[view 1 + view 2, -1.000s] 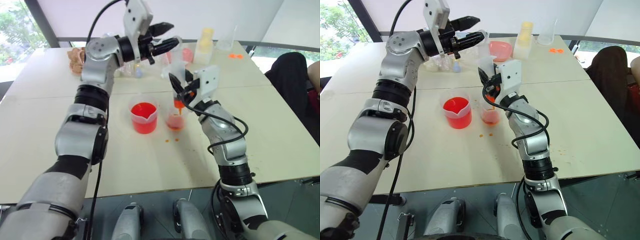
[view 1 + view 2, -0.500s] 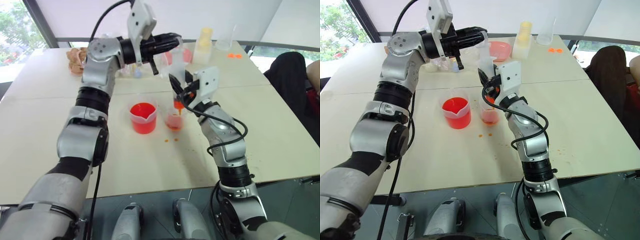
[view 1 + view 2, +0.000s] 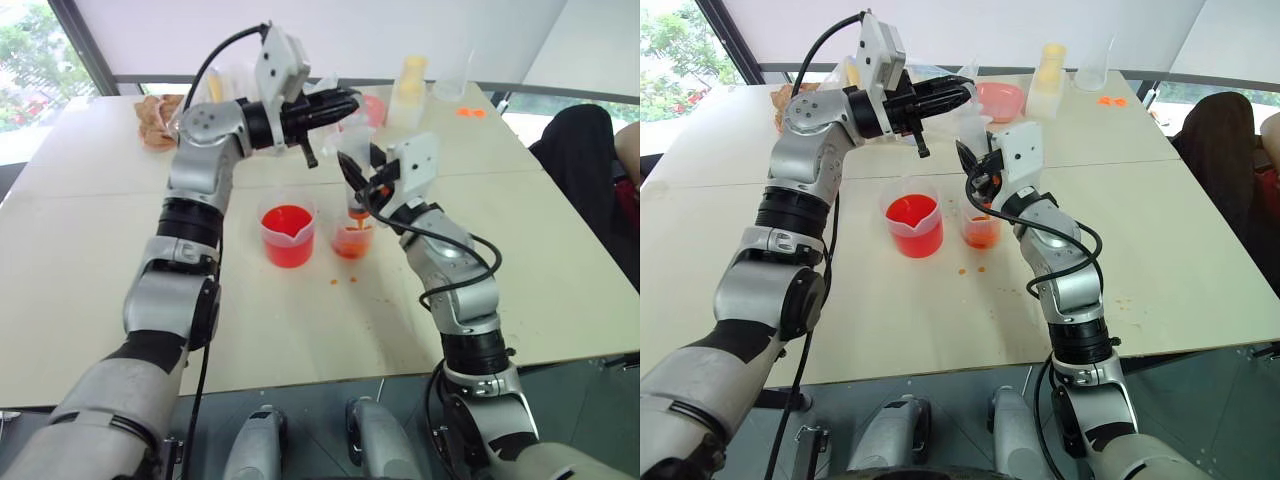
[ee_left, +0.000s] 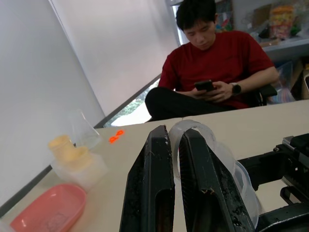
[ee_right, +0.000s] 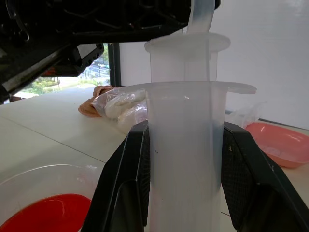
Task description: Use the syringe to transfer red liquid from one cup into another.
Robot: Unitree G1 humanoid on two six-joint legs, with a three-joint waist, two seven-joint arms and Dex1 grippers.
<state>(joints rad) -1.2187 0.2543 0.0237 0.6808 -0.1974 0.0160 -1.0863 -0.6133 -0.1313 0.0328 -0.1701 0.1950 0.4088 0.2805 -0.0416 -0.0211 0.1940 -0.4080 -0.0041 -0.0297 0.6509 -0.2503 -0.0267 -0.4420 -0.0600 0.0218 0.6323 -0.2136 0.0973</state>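
Note:
The clear syringe (image 3: 353, 165) stands upright with its orange tip in the small clear cup (image 3: 350, 242), which holds a little red liquid. My right gripper (image 3: 362, 185) is shut on the syringe barrel (image 5: 186, 154); its fingers (image 5: 128, 193) flank the barrel. My left gripper (image 3: 345, 101) reaches in from the left, shut on the plunger's clear top ring (image 4: 193, 126), with its fingers (image 4: 153, 193) pinching the ring. The spouted beaker (image 3: 288, 236) of red liquid (image 3: 287, 220) stands just left of the small cup.
Red drops (image 3: 340, 280) lie on the table (image 3: 560, 260) in front of the small cup. At the back are a pink dish (image 3: 373, 106), a yellow-topped bottle (image 3: 410, 85), a clear glass (image 3: 455, 80) and a bag (image 3: 155, 115). A seated person (image 4: 217, 63) is at the right.
My left gripper has shut on the plunger's top ring and sunk a little toward the syringe. The right gripper and syringe barrel have stayed in place.

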